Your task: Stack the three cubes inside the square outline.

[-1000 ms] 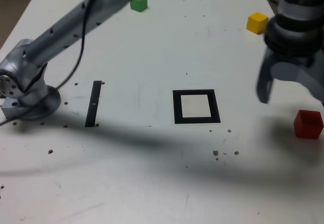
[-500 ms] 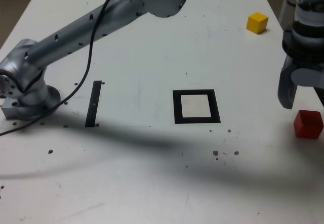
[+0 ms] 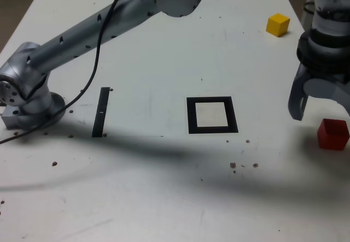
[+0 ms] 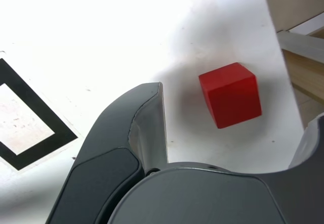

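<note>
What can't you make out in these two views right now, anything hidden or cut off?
- Green cube: in neither view, so its place cannot be told.
- End effector: its far finger is cut off by the exterior view's right edge; the wrist view shows only a sliver of that finger at the frame edge.
- Yellow cube: outside the wrist view.
- Square outline: cut by the wrist view's edge.
- Red cube: its far faces are hidden in both views.

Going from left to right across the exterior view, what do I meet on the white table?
Grey arm base → straight black strip → thick black square outline → small yellow cube → small red cube. The open grey gripper hangs above the red cube.
</note>
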Robot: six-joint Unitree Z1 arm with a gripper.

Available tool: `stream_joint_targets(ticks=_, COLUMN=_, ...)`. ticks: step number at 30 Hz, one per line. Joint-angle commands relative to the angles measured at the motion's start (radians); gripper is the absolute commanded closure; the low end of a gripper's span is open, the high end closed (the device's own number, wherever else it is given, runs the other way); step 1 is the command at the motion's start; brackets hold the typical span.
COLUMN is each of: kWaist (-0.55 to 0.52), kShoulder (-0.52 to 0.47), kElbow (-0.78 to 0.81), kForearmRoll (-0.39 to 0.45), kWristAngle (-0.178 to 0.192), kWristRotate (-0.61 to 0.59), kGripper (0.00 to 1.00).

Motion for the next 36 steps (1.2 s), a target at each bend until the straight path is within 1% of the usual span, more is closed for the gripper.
stream_joint_targets(ticks=1, kWaist=0.002, kShoulder=0.028, kElbow=-0.027, kForearmRoll=0.013, kWristAngle=-0.008, kWristRotate=0.005, kGripper=0.04)
stream_joint_targets(ticks=6, kWaist=0.007, kShoulder=0.107, kElbow=-0.09, kForearmRoll=0.013, kWristAngle=-0.028, kWristRotate=0.012, kGripper=0.07)
stream_joint_targets(ticks=8, kWaist=0.007, kShoulder=0.122, kElbow=-0.101, kForearmRoll=0.013, kWristAngle=-0.027, kWristRotate=0.015, kGripper=0.08)
stream_joint_targets(ticks=12, kWaist=0.007, kShoulder=0.132, kElbow=-0.1, kForearmRoll=0.013, kWristAngle=-0.02, kWristRotate=0.021, kGripper=0.08)
stream_joint_targets(ticks=19, kWaist=0.007, kShoulder=0.138, kElbow=-0.105, kForearmRoll=0.013, kWristAngle=-0.019, kWristRotate=0.022, kGripper=0.09)
stream_joint_targets(ticks=23, kWaist=0.007, kShoulder=0.136, kElbow=-0.1, kForearmRoll=0.014, kWristAngle=-0.018, kWristRotate=0.024, kGripper=0.13)
stream_joint_targets(ticks=30, kWaist=0.01, kShoulder=0.131, kElbow=-0.089, kForearmRoll=0.015, kWristAngle=-0.013, kWristRotate=0.028, kGripper=0.31)
stream_joint_targets(ticks=32, kWaist=0.01, kShoulder=0.127, kElbow=-0.086, kForearmRoll=0.015, kWristAngle=-0.011, kWristRotate=0.026, kGripper=0.39)
stream_joint_targets(ticks=36, kWaist=0.008, kShoulder=0.118, kElbow=-0.087, kForearmRoll=0.014, kWristAngle=0.0, kWristRotate=0.023, kGripper=0.59)
